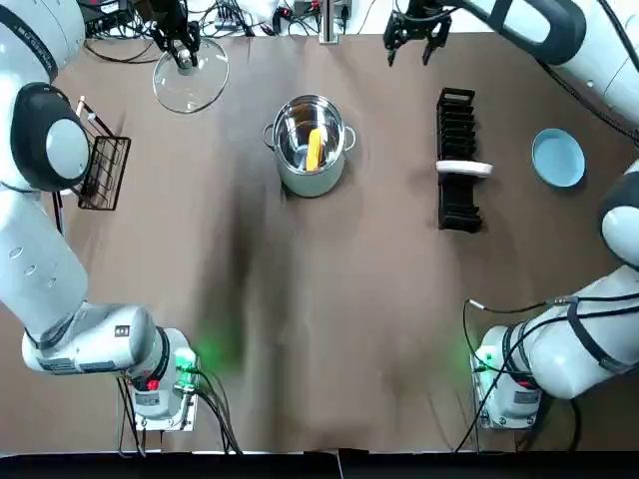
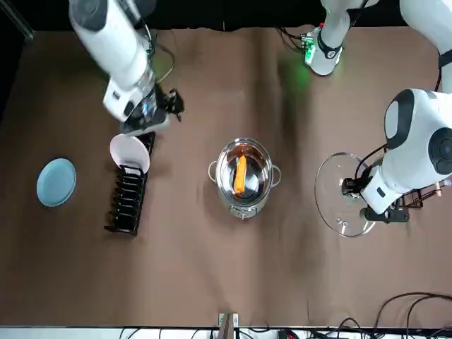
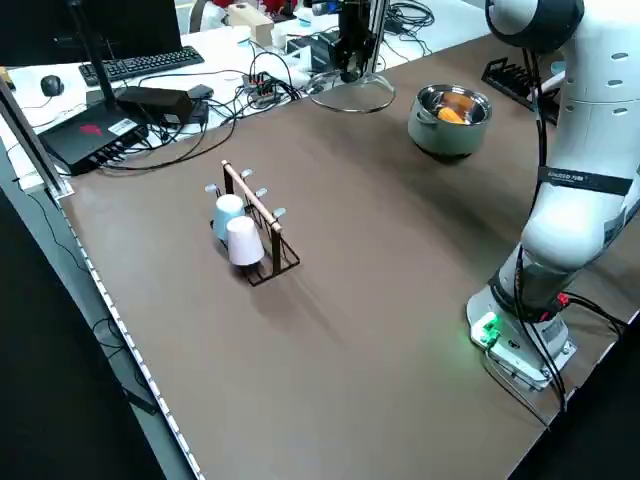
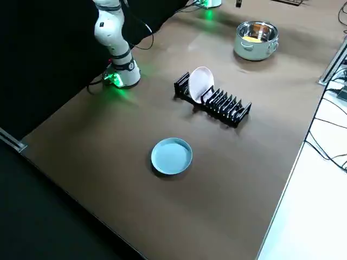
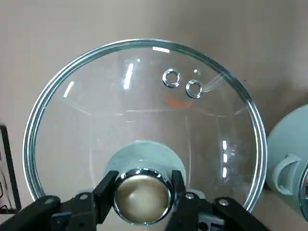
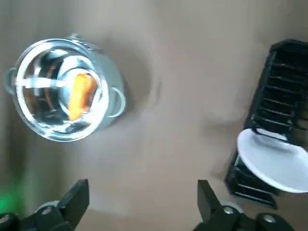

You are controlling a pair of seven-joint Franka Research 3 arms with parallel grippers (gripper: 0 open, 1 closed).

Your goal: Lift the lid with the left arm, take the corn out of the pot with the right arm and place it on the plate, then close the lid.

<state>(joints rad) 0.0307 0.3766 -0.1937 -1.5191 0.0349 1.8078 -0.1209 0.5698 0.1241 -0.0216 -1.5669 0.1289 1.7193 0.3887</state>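
The steel pot stands uncovered at mid-table, far half, with the yellow corn lying inside it. Its glass lid is off to the far left of the pot, and my left gripper is shut on the lid's knob; whether the lid touches the table I cannot tell. My right gripper hangs open and empty high above the table, nearer to me than the pot and to the right of it. A blue plate lies flat at the far right.
A black dish rack holding one white plate stands between the pot and the blue plate. A wire mug rack with two cups sits at the left edge. Cables run along the far edge.
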